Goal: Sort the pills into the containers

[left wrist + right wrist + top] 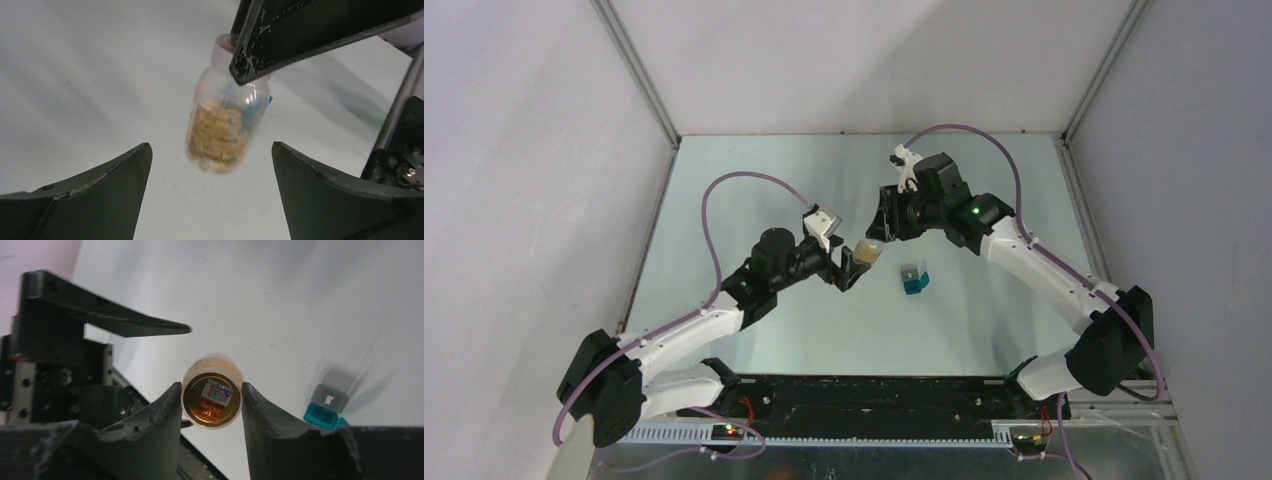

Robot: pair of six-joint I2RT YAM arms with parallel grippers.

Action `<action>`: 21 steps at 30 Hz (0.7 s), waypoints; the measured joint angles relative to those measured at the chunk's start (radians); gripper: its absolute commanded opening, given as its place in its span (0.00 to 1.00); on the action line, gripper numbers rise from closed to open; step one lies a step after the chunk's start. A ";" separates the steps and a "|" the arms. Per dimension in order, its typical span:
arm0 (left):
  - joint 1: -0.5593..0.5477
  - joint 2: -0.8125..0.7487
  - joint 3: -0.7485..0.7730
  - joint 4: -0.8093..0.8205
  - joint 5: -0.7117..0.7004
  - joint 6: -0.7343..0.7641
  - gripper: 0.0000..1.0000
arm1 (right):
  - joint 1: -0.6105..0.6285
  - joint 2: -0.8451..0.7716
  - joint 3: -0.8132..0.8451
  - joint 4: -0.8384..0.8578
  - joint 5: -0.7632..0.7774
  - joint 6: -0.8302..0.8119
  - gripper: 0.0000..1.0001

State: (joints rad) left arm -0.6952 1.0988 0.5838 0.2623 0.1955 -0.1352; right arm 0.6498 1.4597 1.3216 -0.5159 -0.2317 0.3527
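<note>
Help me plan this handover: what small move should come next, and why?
Probably close the left gripper on the pill bottle: its jaws stand wide open with the bottle's body seemingly between them, while the right gripper grips only the top end.

I see the pill bottle (222, 130) blurred from the left wrist, label unreadable, cap behind the right gripper (212, 389). The teal case (322, 412) is smeared, its mark illegible.

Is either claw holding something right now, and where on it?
The right gripper pinches the pill bottle near its neck, one finger on each side. The left gripper stands open, facing the bottle's base, holding nothing.
</note>
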 measured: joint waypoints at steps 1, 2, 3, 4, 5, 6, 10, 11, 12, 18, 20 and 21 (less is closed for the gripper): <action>0.000 0.012 0.011 0.014 0.028 0.012 0.95 | -0.001 -0.013 0.000 -0.003 -0.022 0.006 0.24; 0.000 0.019 0.018 0.031 0.053 0.020 0.95 | -0.002 -0.027 0.000 -0.005 -0.045 0.012 0.24; 0.000 0.026 0.019 0.048 0.080 0.027 0.94 | -0.004 -0.039 0.000 -0.005 -0.064 0.014 0.24; 0.000 0.031 0.019 0.061 0.104 0.032 0.93 | -0.006 -0.051 0.000 -0.005 -0.081 0.017 0.24; 0.000 0.035 0.019 0.069 0.122 0.035 0.91 | -0.008 -0.060 0.000 -0.005 -0.094 0.018 0.24; 0.000 0.042 0.019 0.077 0.140 0.039 0.89 | -0.010 -0.068 0.000 -0.005 -0.108 0.019 0.24; 0.000 0.067 0.019 0.093 0.206 0.058 0.78 | -0.017 -0.093 -0.011 -0.005 -0.163 0.021 0.24; 0.000 0.070 0.019 0.096 0.214 0.060 0.72 | -0.018 -0.096 -0.015 -0.005 -0.175 0.021 0.24; 0.000 0.072 0.019 0.099 0.224 0.063 0.65 | -0.020 -0.097 -0.019 -0.005 -0.188 0.021 0.24; -0.001 0.083 0.020 0.124 0.283 0.083 0.29 | -0.027 -0.097 -0.028 -0.004 -0.227 0.021 0.29; 0.000 0.091 0.023 0.124 0.294 0.087 0.16 | -0.029 -0.097 -0.031 -0.006 -0.229 0.020 0.42; 0.000 0.097 0.027 0.119 0.301 0.091 0.13 | -0.029 -0.097 -0.031 -0.008 -0.227 0.021 0.52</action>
State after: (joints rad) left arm -0.6952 1.1961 0.6113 0.3809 0.4965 -0.0444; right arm 0.6209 1.3624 1.2903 -0.5243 -0.4583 0.3733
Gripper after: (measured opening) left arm 0.560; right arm 0.468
